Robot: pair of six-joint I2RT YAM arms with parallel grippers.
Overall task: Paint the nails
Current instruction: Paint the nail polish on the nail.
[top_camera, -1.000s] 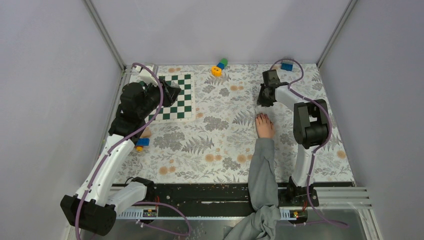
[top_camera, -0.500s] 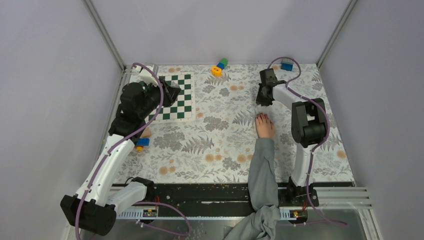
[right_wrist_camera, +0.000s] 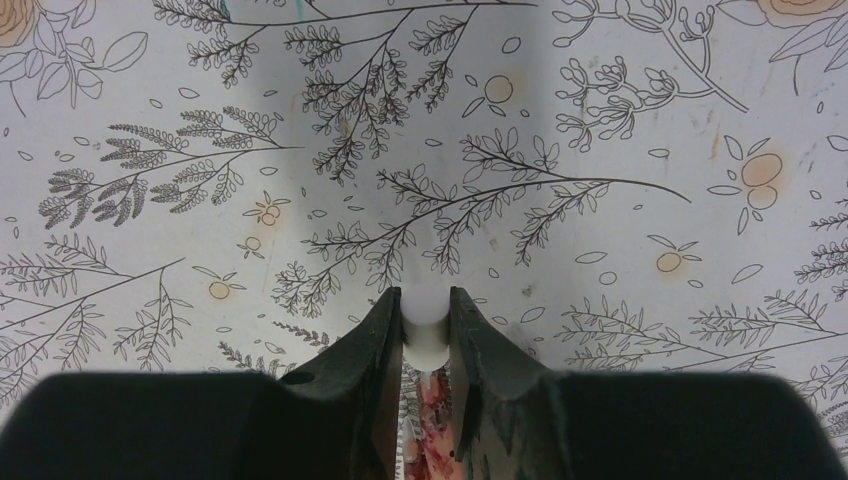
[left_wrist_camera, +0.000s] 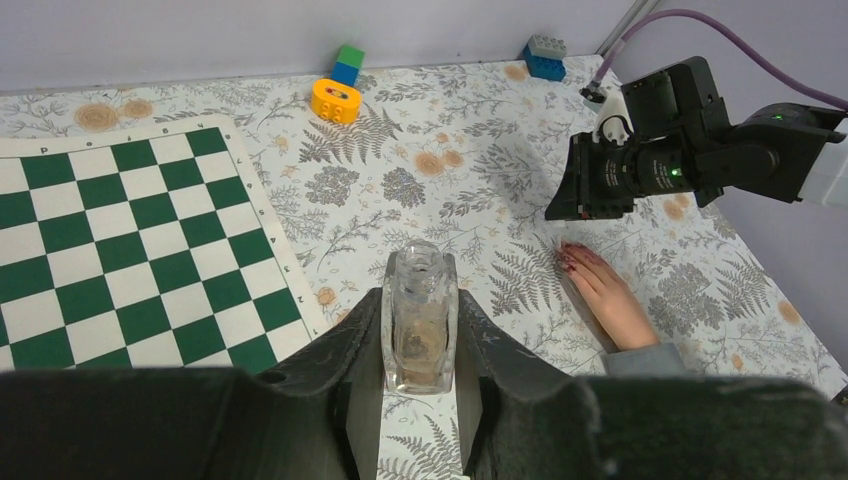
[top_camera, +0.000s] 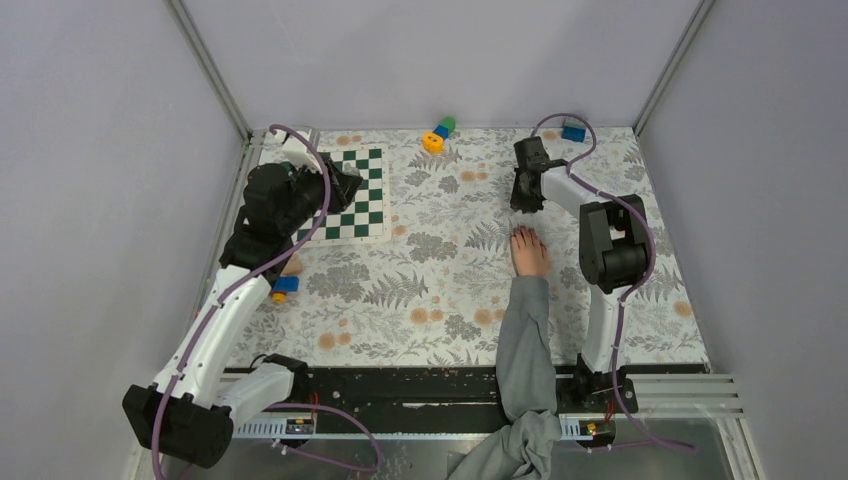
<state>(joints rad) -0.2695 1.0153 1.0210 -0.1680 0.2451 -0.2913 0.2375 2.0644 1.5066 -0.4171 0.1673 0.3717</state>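
Two grippers, both clenched. The right gripper [right_wrist_camera: 425, 298] pinches one slim white handle [right_wrist_camera: 425, 322] above the floral table [right_wrist_camera: 650, 120]. The left gripper [left_wrist_camera: 420, 300], well apart, clamps one clear glass bottle [left_wrist_camera: 420, 345], upright and uncapped. Just short of the right gripper's tips, not touching them, lies one bare hand [left_wrist_camera: 608, 296] in a grey sleeve [top_camera: 525, 340], its nails [left_wrist_camera: 567, 259] tiny, dark reddish, too small to count.

Two robot arms [top_camera: 205, 335], one bare hand [top_camera: 529, 253], one chessboard [top_camera: 352, 195], one glass bottle [left_wrist_camera: 420, 320], one white cap [right_wrist_camera: 425, 315] and toy bricks [top_camera: 438, 134] at three spots share one floral table [top_camera: 400, 320].
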